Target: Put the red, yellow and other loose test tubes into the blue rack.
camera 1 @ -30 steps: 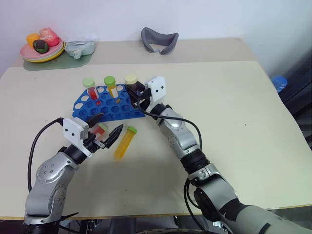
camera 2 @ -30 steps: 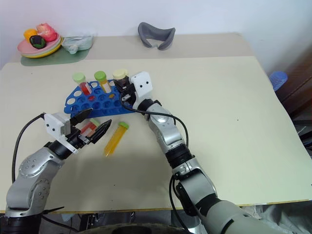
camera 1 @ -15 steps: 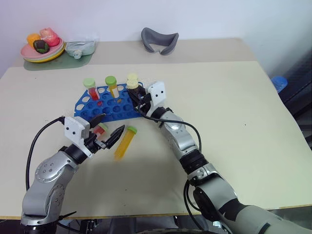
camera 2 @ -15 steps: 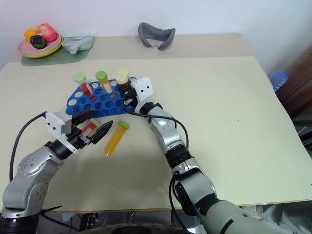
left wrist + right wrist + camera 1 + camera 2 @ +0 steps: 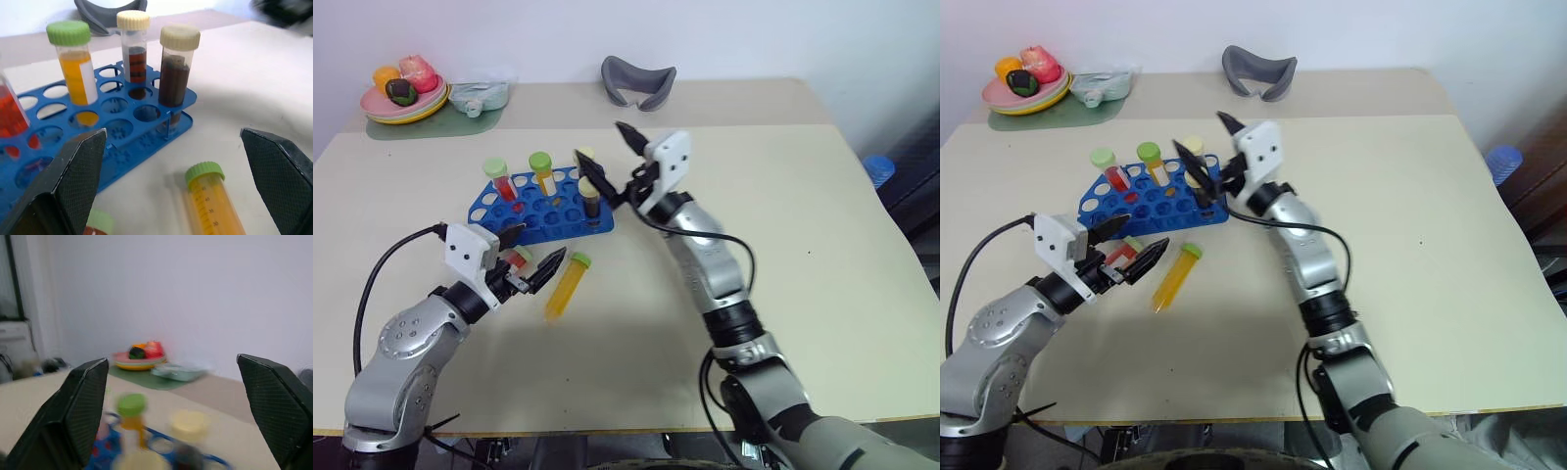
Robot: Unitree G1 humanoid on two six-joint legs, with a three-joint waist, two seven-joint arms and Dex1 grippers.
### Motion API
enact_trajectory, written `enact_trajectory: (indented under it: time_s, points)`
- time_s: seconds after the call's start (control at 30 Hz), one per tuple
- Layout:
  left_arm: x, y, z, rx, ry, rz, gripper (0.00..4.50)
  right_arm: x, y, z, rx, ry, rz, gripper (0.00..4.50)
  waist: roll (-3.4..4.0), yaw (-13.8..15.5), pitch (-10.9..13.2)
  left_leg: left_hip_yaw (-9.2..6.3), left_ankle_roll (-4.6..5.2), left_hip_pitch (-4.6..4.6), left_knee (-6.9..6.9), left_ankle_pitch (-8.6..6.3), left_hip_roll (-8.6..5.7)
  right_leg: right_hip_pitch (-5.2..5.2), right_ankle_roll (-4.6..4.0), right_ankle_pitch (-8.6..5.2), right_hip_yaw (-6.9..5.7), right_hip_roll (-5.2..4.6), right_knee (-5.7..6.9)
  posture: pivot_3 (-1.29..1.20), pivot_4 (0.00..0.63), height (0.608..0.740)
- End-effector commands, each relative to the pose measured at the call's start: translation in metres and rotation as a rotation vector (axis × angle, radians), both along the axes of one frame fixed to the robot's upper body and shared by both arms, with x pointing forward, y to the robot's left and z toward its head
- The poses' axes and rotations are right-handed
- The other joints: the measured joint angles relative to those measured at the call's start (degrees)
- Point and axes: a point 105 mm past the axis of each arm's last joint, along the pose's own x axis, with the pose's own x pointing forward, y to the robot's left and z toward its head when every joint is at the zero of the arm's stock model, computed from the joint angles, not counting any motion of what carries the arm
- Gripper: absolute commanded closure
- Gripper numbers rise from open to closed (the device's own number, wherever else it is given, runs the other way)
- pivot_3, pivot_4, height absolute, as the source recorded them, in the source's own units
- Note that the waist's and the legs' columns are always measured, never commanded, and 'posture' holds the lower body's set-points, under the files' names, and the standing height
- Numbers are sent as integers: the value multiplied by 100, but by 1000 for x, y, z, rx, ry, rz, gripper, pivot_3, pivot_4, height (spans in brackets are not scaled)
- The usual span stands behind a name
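Four tubes stand upright in the blue rack (image 5: 540,208): a red one with a green cap (image 5: 496,177), a yellow one with a green cap (image 5: 541,171), and two dark, cream-capped ones (image 5: 178,71) at its right end. I read the right gripper (image 5: 607,160) as just clear of that last placement; it hangs above the rack's right end with its fingers spread and empty. Two loose tubes lie on the table (image 5: 783,255) at about six o'clock from the rack: a yellow tube (image 5: 565,285) and, just beside it at nine o'clock, a red tube (image 5: 516,260). My left gripper (image 5: 527,259) hovers over the red one, fingers wide apart, holding nothing. Next I judge I should drop the left gripper around the red tube, close on its barrel, then stand it upright over a free hole.
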Motion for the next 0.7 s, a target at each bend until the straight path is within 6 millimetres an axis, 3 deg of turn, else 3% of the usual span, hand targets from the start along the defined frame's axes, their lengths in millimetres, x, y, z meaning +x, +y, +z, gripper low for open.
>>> enact_trajectory:
  time_s: [0.03,0.17,0.37,0.47,0.7]
  points:
    - [2,-4,4,101,62,18,0,-21,-19,11,-101,-46,86,251,0,-17,0,-1,0,1,0,0,0,0,0,0,0,0,0,0,150,740]
    - [11,-6,-4,183,262,36,0,-41,-40,-8,-312,-23,156,251,0,-49,1,-2,2,7,-2,-1,1,2,0,-1,2,6,3,0,150,740]
    - [12,-28,4,329,430,-53,0,-82,-55,-40,-546,77,341,251,-6,-22,4,-2,2,8,2,0,-3,6,2,-2,4,6,4,0,150,740]
    - [12,-30,-6,437,567,-82,0,-96,-62,-46,-599,120,398,251,-8,-38,5,-3,2,8,3,0,-3,8,2,-2,3,7,1,0,150,740]
    - [12,-39,-26,535,666,-102,0,-111,-65,-49,-640,157,458,251,-12,-5,8,-1,2,15,2,0,-2,13,2,-2,8,7,0,0,150,740]
